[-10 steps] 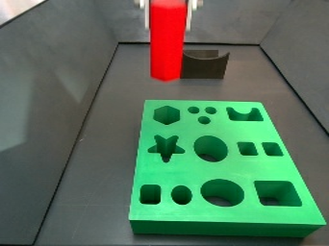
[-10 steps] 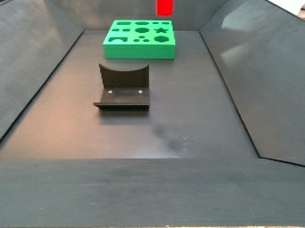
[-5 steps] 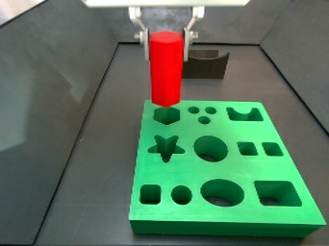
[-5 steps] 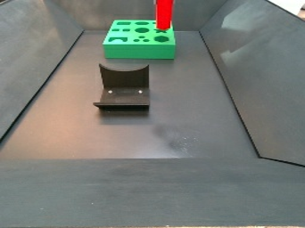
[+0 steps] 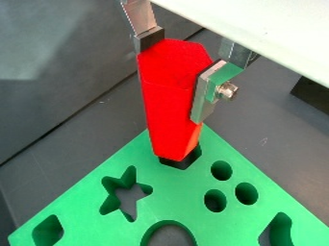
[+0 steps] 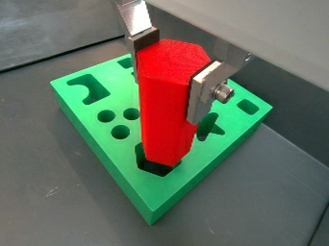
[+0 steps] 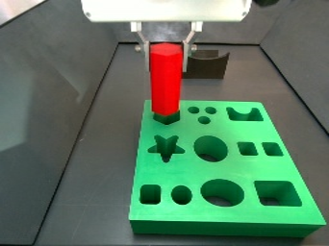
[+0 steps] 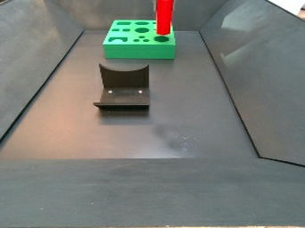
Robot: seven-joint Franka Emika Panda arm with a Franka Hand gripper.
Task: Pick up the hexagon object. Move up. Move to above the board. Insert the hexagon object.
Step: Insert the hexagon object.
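Since the frame half a second before, the hexagon object (image 7: pixel 166 80) has been lowered, and its lower end is now seen just above the hexagonal hole at a corner of the board (image 7: pixel 225 173), where earlier it hung higher above that hole. The hand (image 7: pixel 167 40) has come down with it and is seen directly over that corner of the board in a side view.

The hexagon object is held upright, gripped near its top between the two silver fingers (image 5: pixel 214 88), which are closed against opposite faces of the red prism in both wrist views. All of the prism's length is still seen above the green slab (image 6: pixel 164 104), and its foot is still above the cut-out (image 5: pixel 176 154).

Next to the still empty hexagonal hole, three small round holes (image 5: pixel 228 187) are seen, and a star-shaped cut-out (image 5: pixel 122 189) lies close by on the board. The board rests flat on the dark surface (image 8: pixel 155 134).

In a side view the fixture (image 8: pixel 123 85) is seen standing on the surface, well apart from the hand and nearer the camera than the board (image 8: pixel 137 40). The red prism (image 8: pixel 163 18) is seen hanging above the board's near right corner in that view.
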